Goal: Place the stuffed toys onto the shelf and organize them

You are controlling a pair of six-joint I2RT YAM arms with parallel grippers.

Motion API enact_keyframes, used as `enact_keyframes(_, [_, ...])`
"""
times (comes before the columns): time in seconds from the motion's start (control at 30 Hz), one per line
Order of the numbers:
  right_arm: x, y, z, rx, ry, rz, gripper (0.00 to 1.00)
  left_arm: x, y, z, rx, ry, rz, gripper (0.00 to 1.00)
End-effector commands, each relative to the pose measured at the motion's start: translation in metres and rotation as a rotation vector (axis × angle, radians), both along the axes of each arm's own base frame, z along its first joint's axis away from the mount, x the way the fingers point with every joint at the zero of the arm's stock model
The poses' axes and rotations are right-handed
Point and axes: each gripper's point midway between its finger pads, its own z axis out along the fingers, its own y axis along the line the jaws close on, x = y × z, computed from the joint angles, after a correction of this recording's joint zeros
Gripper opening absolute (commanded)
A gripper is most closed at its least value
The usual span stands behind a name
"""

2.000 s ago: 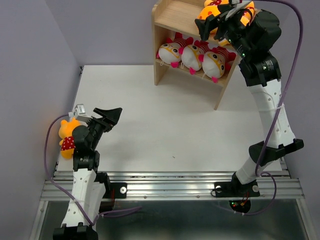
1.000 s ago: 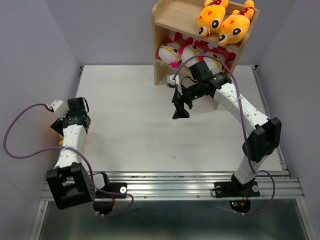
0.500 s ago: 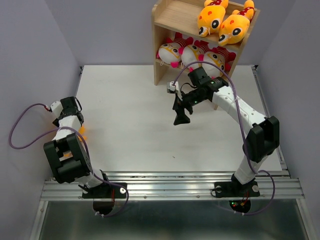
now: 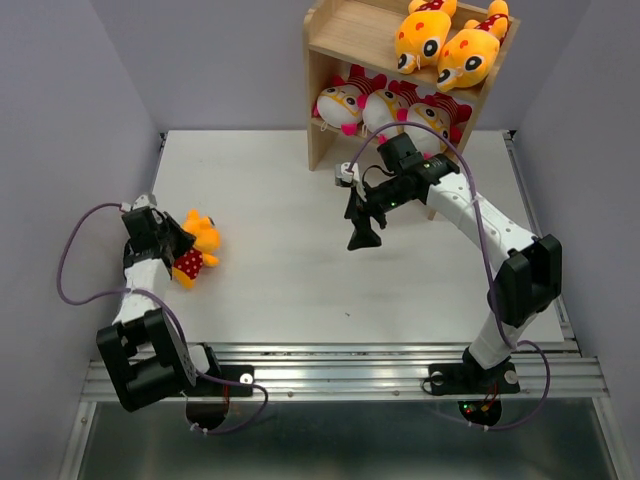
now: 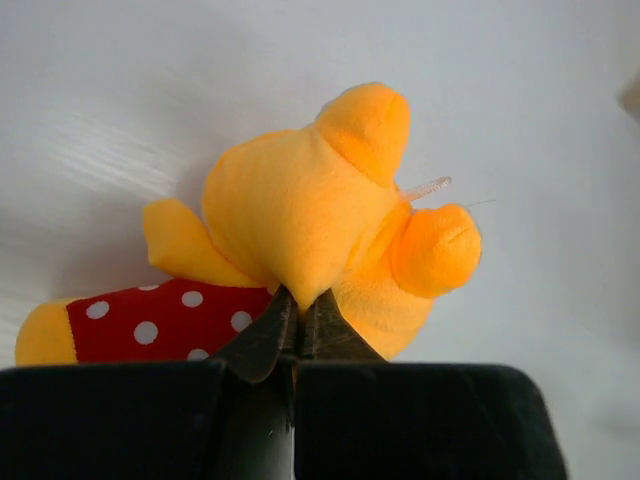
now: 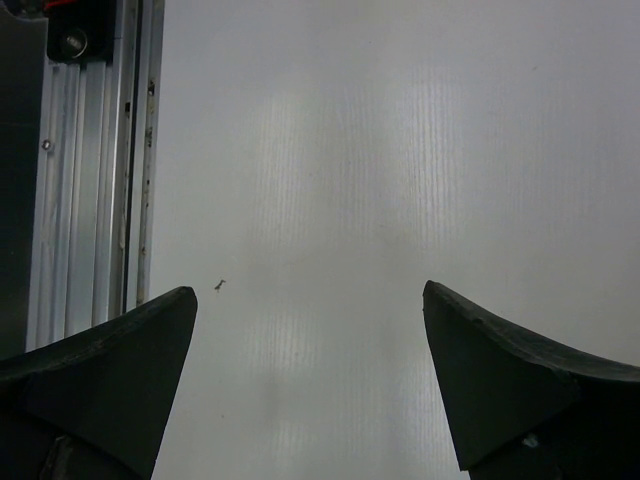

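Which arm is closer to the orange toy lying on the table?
Left. The left gripper pinches the orange toy; the right gripper hangs open over the table, nearer the shelf.

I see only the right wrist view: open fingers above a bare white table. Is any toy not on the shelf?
Observer: Yes, one orange toy is at the left side of the table, far from the right gripper.
Operator: Does the left gripper hold it?
Observer: Yes, the left gripper is shut on the plush of its head.
Operator: What is on the shelf?
Observer: The shelf has two orange toys on top and three striped toys below.
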Motion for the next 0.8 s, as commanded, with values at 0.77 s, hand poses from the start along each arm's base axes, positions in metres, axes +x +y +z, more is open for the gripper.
enact_keyframes(0.77, [0.025, 0.119, 0.089, 0.277, 0.272, -0.386, 1.00, -0.033, -0.247, 0.176, -0.525, -0.673, -0.553, 0.00])
